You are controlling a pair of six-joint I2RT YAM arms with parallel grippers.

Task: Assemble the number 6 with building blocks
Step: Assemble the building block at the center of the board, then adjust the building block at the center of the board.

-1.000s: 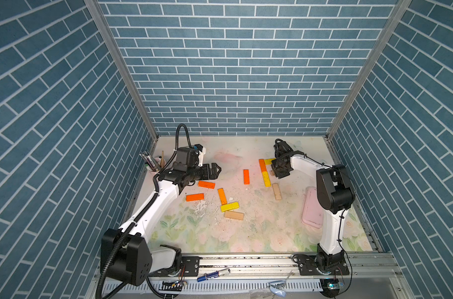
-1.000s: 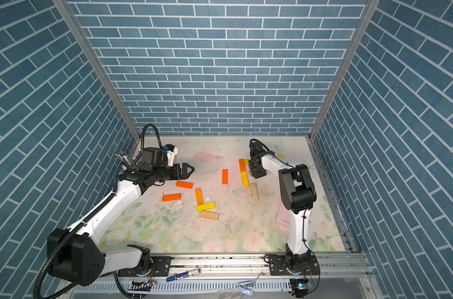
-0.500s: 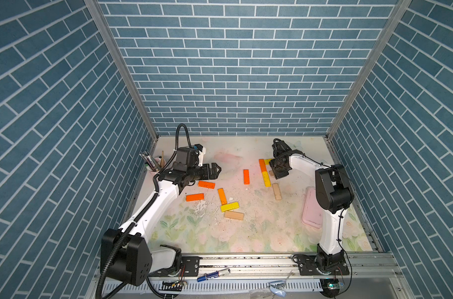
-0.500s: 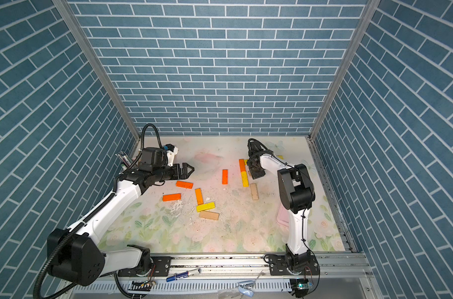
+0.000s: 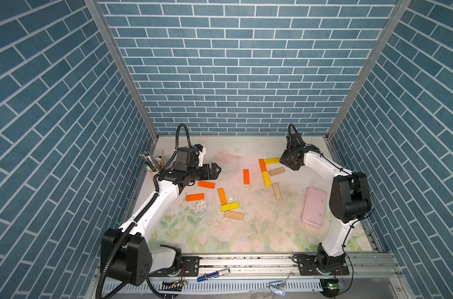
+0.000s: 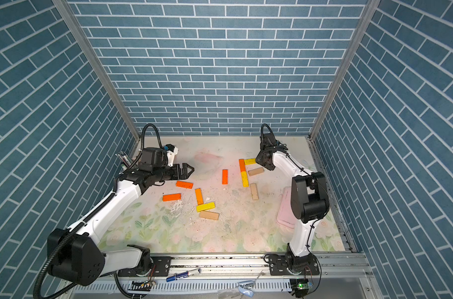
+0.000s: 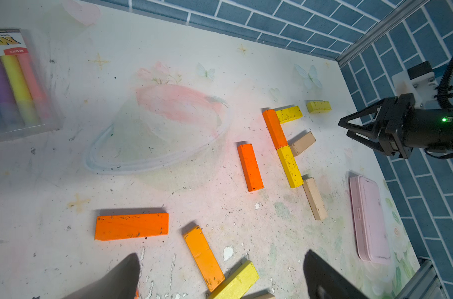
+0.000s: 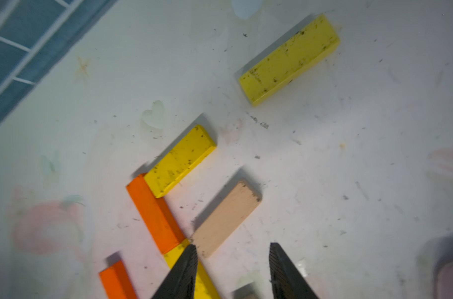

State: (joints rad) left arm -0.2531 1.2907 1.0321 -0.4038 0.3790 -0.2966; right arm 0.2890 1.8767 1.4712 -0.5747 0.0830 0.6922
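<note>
A partly laid number 6 lies at the back right: an orange bar [image 5: 262, 165] and a yellow bar [image 5: 266, 178] end to end, a yellow bar [image 5: 271, 161] across the top, a tan bar [image 5: 276, 171] at mid height and a tan bar [image 5: 277, 191] below. My right gripper [image 5: 284, 159] [image 8: 232, 247] hovers open just right of them, holding nothing. Loose building blocks lie centre-left: orange [image 5: 246, 176], orange [image 5: 206, 184], orange [image 5: 195, 197], amber [image 5: 222, 196], yellow [image 5: 229, 206], tan [image 5: 233, 215]. My left gripper [image 5: 218, 169] [image 7: 220, 259] is open and empty above them.
Another yellow bar [image 7: 318, 106] lies behind the right gripper. A pink tray [image 5: 314, 207] sits by the right arm's base. A cup of pens [image 5: 150, 163] stands at the left wall and a chalk pack [image 7: 13, 85] lies at the back left. Brick walls enclose three sides.
My right gripper has opened wider and drawn back slightly to the right, uncovering the mid-height tan bar. The left arm has not moved.
</note>
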